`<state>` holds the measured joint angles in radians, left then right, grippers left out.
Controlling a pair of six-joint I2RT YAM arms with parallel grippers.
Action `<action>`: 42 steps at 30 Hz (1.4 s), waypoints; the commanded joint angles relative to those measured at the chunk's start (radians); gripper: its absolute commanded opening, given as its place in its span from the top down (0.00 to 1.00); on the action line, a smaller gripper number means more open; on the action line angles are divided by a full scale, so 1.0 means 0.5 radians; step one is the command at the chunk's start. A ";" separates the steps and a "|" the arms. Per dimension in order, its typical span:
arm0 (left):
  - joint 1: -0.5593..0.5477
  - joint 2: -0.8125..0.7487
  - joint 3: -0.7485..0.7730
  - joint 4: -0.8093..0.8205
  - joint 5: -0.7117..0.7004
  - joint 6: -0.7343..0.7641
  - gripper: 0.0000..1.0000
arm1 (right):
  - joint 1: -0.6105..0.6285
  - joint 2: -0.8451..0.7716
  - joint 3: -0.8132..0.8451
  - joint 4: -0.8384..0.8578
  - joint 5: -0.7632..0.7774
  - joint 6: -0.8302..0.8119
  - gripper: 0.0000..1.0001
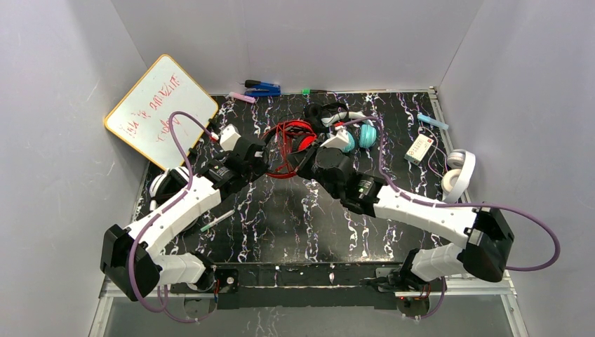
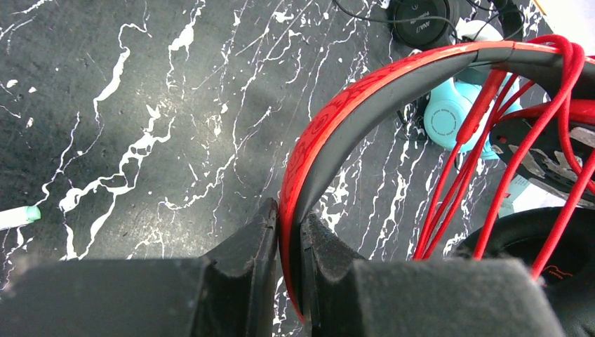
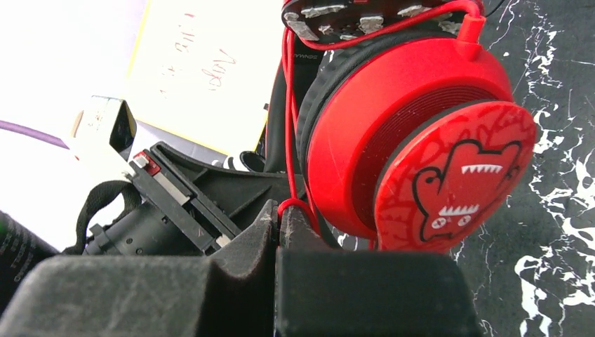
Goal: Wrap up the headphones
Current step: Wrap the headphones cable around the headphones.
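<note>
Where: the red headphones (image 1: 291, 144) are lifted over the table (image 1: 281, 210), at its far middle, between both arms.
Left grip: the left gripper (image 2: 289, 253) is clamped on the headband (image 2: 365, 98), low on the arc; from the jaws the band curves up and to the right.
Right grip: the right gripper (image 3: 279, 225) is pinched closed on the red cord (image 3: 288, 119), just beside the ear cup (image 3: 421, 161).
Cord path: from the right jaws it rises along the cup's edge toward the band, where several strands hang across it.
Deciding relation: the cord crosses the band's long axis, so I judge the next turn goes around the band, carried by the right arm, which is nearer to the cord; the left only holds.
Behind: the teal headphones (image 2: 449, 116) lie on the table near the hanging strands.
</note>
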<state>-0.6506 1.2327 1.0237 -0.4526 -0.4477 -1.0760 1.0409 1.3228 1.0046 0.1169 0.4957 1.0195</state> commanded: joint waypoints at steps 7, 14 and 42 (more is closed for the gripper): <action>0.000 -0.049 0.004 0.084 0.126 0.164 1.00 | -0.017 0.224 0.330 -0.002 0.113 -0.016 0.98; -0.001 -0.053 -0.008 0.051 0.088 0.156 1.00 | -0.017 0.341 0.339 -0.177 0.336 -0.237 0.98; 0.001 -0.007 0.326 -0.217 0.294 -0.029 1.00 | 0.054 0.726 0.373 -0.139 0.971 -0.962 0.99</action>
<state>-0.6384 1.2739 1.0977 -0.5457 -0.4068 -1.0550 1.1091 1.6585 1.1923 0.0620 0.9039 0.6147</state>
